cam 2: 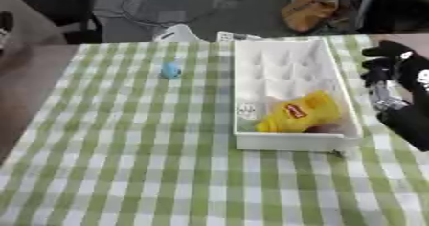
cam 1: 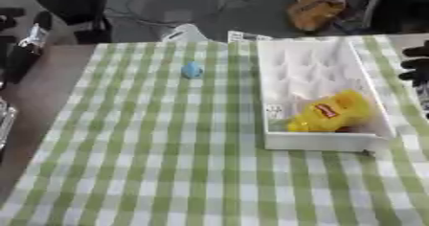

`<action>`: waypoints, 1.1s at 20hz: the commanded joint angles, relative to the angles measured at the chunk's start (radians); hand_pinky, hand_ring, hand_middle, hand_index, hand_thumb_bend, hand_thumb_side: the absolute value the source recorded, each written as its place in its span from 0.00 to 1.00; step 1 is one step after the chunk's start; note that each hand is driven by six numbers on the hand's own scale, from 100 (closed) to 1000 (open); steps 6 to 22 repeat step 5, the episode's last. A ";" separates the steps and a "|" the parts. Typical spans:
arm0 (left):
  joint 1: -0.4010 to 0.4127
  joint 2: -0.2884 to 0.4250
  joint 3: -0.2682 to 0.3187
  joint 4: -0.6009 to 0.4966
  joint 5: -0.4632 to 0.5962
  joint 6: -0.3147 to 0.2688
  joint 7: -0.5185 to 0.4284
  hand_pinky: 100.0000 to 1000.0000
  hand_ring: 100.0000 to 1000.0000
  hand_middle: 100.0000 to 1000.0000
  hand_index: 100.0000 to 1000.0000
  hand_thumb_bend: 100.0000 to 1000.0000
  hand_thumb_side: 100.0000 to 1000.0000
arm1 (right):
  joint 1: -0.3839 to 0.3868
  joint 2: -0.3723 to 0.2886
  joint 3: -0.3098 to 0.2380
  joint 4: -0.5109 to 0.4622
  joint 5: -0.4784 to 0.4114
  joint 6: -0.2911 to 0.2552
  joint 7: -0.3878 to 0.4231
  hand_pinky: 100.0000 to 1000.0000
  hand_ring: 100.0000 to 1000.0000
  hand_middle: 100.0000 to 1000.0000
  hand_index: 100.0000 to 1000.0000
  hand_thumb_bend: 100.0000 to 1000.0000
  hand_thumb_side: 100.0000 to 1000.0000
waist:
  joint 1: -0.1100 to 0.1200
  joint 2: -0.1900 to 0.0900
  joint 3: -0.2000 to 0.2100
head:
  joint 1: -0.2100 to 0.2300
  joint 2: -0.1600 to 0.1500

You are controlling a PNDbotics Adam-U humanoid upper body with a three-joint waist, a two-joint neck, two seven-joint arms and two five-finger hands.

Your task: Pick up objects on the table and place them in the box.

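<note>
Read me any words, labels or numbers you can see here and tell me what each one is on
None can be read.
Yellow bottle in the white box: red logo patch, lettering blurred.
Box's inner left wall: small white sticker, print too small to read.
Small blue object on the checked cloth: no text visible.

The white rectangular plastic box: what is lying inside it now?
Inside the white rectangular plastic box, a yellow bottle with a red label lies at its near end. Something dark under the bottle's edge is mostly covered.
</note>
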 commanded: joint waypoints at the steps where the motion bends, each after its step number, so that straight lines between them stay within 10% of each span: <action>1: -0.006 0.038 0.013 -0.013 0.005 -0.003 0.005 0.77 0.86 0.84 0.85 0.53 0.85 | -0.008 -0.031 -0.012 -0.019 -0.005 -0.001 -0.005 0.71 0.77 0.77 0.95 0.00 0.51 | -0.015 -0.032 0.001 | 0.001 0.003; 22: -0.004 0.034 0.013 -0.013 0.006 -0.003 0.002 0.77 0.86 0.83 0.85 0.53 0.85 | -0.007 -0.031 -0.013 -0.021 -0.005 -0.001 -0.007 0.71 0.77 0.77 0.95 0.00 0.51 | -0.017 -0.029 0.000 | 0.000 0.002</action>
